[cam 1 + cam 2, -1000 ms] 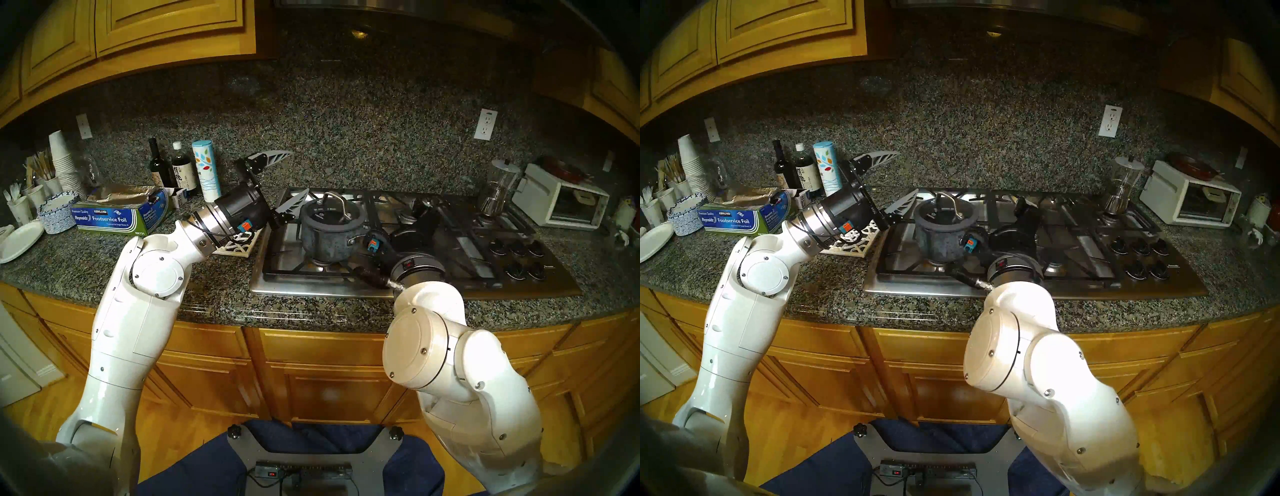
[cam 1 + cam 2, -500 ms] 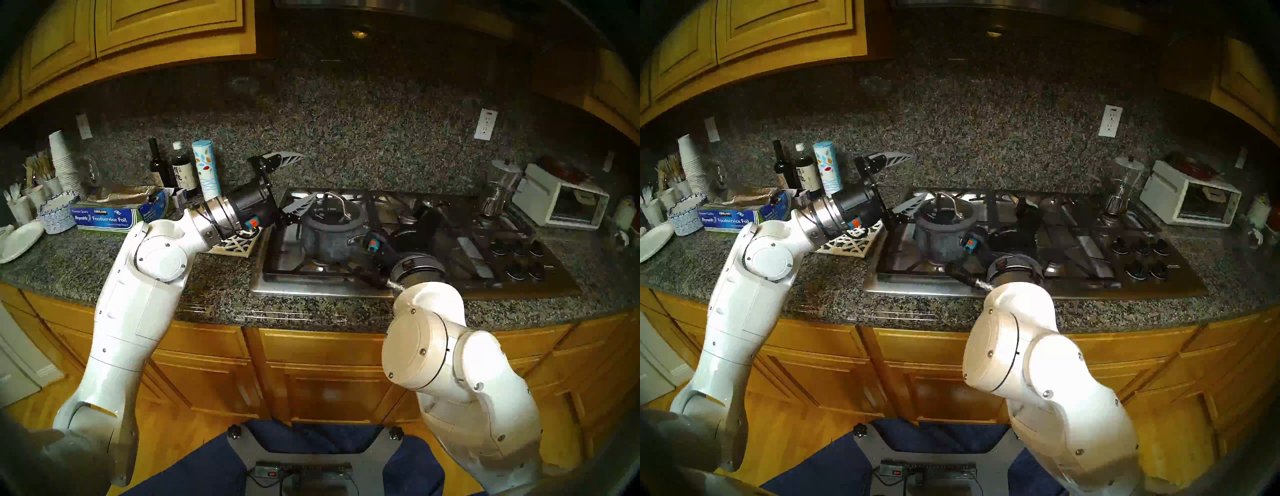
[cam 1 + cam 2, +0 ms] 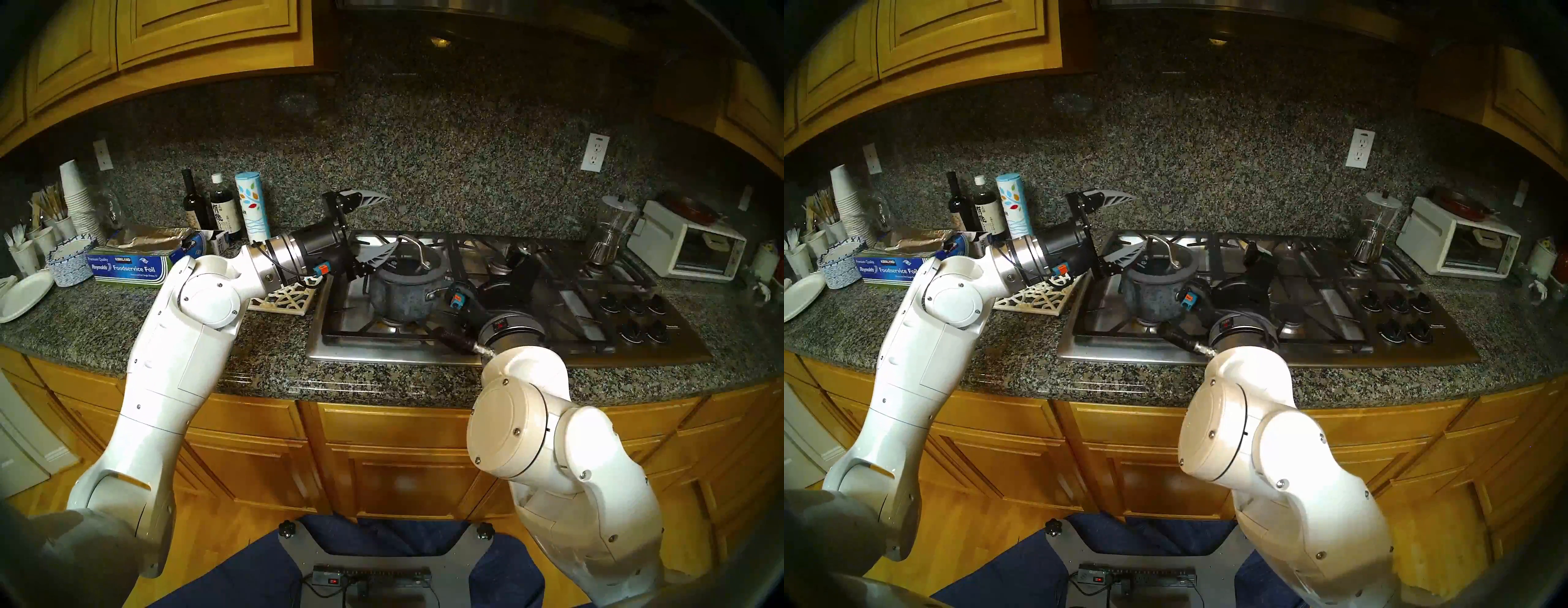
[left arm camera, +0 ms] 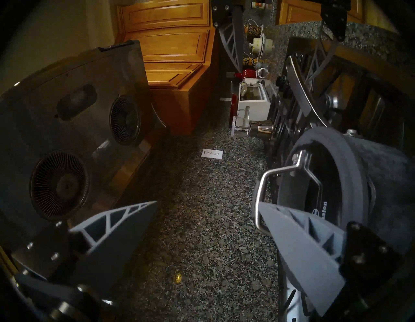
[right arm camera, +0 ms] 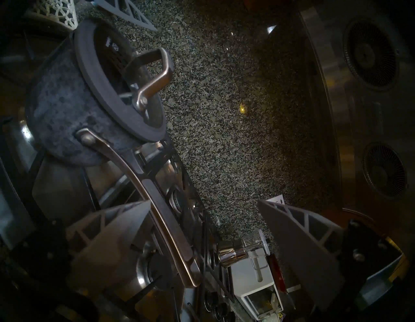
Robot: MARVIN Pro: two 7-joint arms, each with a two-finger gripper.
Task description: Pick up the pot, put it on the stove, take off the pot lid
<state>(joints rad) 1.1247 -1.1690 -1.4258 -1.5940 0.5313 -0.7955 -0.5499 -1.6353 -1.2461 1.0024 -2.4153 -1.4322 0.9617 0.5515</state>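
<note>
Advanced over the pot lid [image 3: 406,266], the left gripper [image 3: 375,224] is spread wide, empty; the pot [image 3: 403,297] is set on the stove [image 3: 551,297], lid unremoved; the right gripper [image 5: 202,215] is open.

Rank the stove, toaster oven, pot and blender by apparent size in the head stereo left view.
1. stove, by far the widest.
2. toaster oven.
3. pot, close to the oven in apparent size; the oven sits farther away, so this is unsure.
4. blender.

Pot [image 3: 401,293] on stove's [image 3: 662,352] front-left grate, pot lid [image 3: 409,265] on it. Trivet [image 3: 288,297] on counter [image 3: 127,322] just left of stove. Foil box [image 3: 135,265] further left. Blender [image 3: 609,233] and toaster oven [image 3: 687,250] at stove's right.
</note>
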